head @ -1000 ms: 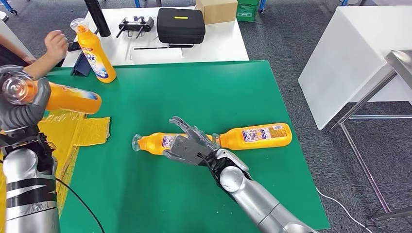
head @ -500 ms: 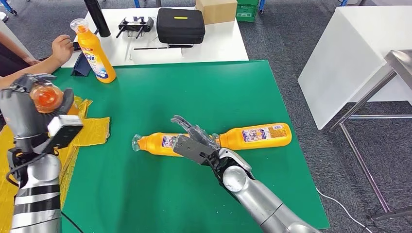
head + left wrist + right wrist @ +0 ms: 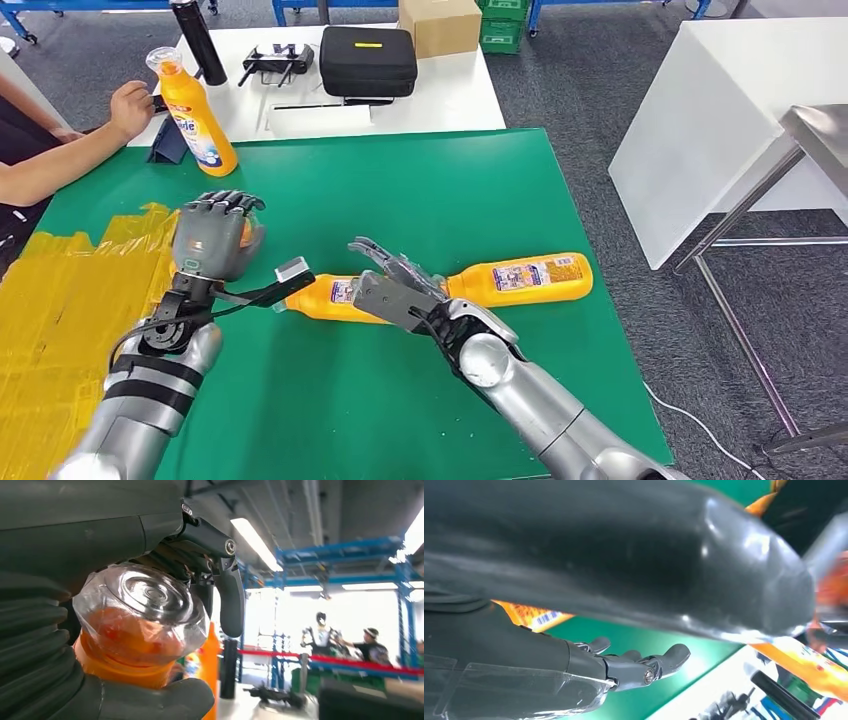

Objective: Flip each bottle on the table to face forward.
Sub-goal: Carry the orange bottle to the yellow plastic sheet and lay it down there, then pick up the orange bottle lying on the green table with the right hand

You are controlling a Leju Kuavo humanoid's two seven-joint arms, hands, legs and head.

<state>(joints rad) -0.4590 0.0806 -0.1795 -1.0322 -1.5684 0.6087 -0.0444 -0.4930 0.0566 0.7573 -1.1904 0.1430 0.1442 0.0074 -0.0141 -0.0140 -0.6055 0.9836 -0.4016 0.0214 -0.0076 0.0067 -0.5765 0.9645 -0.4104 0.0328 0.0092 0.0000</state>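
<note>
The bottle in hand (image 3: 137, 625) is up off the desk, just left of the two bottles lying on the green mat (image 3: 420, 180), and the left hand (image 3: 212, 235) has its fingers (image 3: 227, 587) clenched around the neck and clear cap, so the orange body is mostly hidden behind the palm. On the mat, the nearer lying bottle (image 3: 330, 296) points its cap toward that left hand, and the right hand (image 3: 395, 285) hovers over its middle with fingers spread, grasping nothing. Just beyond, to the right, lies the second bottle (image 3: 520, 280), label up. At the mat's far left corner an upright bottle (image 3: 195, 115) already stands, with a person's hand (image 3: 130, 105) beside it. To do this step well, I'd say the left hand should keep the neck firmly wrapped, turn until the label faces front, and set the base flat on open mat, well away from the lying pair, before letting go; a tilted landing could tip it.
</note>
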